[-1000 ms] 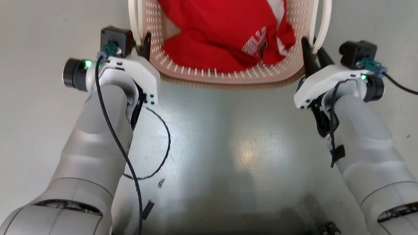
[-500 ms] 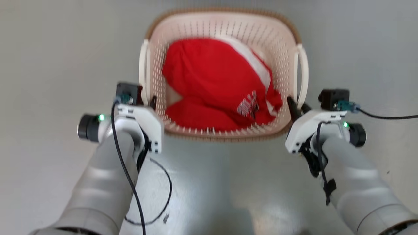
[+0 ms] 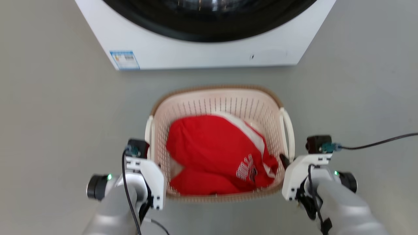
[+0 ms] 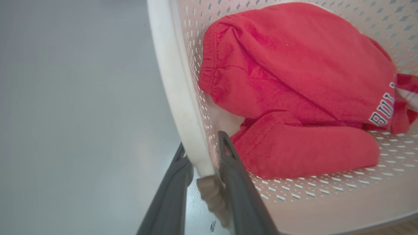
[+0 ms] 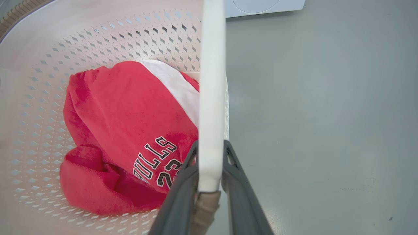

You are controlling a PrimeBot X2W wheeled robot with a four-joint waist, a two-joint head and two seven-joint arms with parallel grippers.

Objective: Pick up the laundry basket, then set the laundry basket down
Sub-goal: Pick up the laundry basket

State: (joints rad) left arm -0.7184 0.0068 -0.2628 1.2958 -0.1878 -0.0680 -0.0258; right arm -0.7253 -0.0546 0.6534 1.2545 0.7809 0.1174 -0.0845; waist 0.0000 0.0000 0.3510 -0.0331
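The left gripper (image 4: 200, 151) and right gripper (image 5: 210, 148) each pinch the laundry basket (image 3: 222, 104) at its sides. The pickup looks underway, and the basket is not yet set down.

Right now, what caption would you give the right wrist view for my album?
Right gripper clamped on the white handle of the basket, red jersey inside, washing machine beyond.

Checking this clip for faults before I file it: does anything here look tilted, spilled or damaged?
Nothing stands out. The laundry basket looks level in the head view, its rim unbroken, with the red garment wholly inside it. The left gripper and the right gripper each clamp a white side handle near its near end.
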